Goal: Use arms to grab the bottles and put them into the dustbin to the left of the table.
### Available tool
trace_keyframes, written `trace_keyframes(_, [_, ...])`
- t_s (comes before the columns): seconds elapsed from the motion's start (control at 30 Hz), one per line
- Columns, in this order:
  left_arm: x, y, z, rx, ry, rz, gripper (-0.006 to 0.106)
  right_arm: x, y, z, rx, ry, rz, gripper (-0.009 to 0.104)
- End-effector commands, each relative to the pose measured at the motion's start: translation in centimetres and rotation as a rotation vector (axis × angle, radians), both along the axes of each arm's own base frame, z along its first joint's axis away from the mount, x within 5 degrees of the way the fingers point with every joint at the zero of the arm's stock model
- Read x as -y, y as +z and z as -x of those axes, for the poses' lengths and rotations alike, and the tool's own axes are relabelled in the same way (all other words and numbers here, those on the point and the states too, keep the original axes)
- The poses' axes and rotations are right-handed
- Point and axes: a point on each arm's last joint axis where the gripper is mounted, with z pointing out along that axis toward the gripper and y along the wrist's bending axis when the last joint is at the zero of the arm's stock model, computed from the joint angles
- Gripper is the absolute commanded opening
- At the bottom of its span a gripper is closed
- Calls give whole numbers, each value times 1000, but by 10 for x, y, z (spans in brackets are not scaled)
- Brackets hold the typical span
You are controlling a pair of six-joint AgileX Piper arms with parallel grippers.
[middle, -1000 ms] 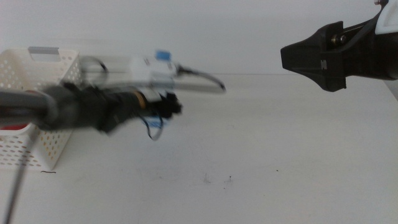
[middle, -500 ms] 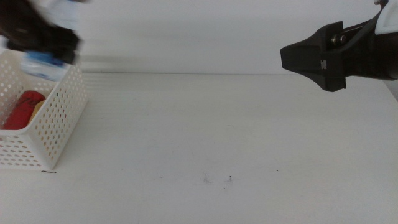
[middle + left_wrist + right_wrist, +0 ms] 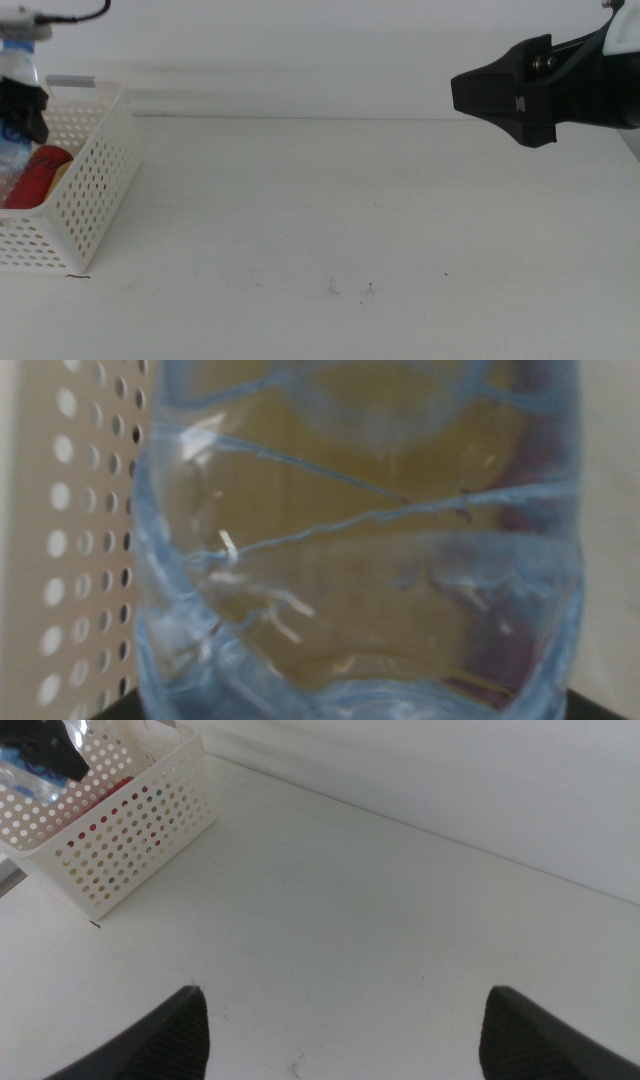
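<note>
My left gripper (image 3: 24, 98) is over the white dustbin (image 3: 96, 188) at the table's left edge, shut on the clear water bottle (image 3: 12, 148), which hangs down into the dustbin. The bottle (image 3: 360, 550) fills the left wrist view, with the dustbin's perforated wall (image 3: 70, 510) beside it. The red can (image 3: 36, 172) lies inside the dustbin, with a bit of yellow (image 3: 63, 172) next to it. My right gripper (image 3: 500, 95) hovers high at the right, open and empty. The right wrist view shows its jaws wide apart (image 3: 345, 1030), and the dustbin (image 3: 130, 820) far off.
The white table (image 3: 350, 220) carries only a few tiny dark specks (image 3: 368, 289) near the front. A pale wall rises behind the table's far edge.
My left arm swung left from the middle of the table with the water bottle and reached the dustbin. The right arm has not moved.
</note>
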Motion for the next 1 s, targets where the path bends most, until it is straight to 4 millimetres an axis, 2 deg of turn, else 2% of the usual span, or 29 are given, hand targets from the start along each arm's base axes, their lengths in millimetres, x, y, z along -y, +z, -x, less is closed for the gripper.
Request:
trace_keyframes(0.0, [-5,-5,-7,24,14,8,0,1,4,1,22,3,-2,93])
trace_keyframes(0.1, [-9,-22,-12,-20,16,5,9,1,4,1,22,3,-2,93])
trace_keyframes(0.17, [-10,-33,-16,-40,7,10,23,1,4,1,22,3,-2,93])
trace_keyframes(0.3, [-9,-49,-21,-70,-15,30,62,1,4,1,22,3,-2,93])
trace_keyframes(0.4, [-8,-49,-20,-81,-19,33,92,1,4,1,22,3,-2,93])
trace_keyframes(0.53, [0,-30,-13,-64,-15,39,94,1,4,1,22,3,-2,93])
trace_keyframes(0.7, [31,9,10,36,-41,25,94,1,4,1,22,3,-2,93])
trace_keyframes(0.83, [73,39,50,260,-87,13,94,1,4,1,22,3,-2,93])
trace_keyframes(0.97, [119,76,116,582,-223,13,94,1,4,1,22,3,-2,93])
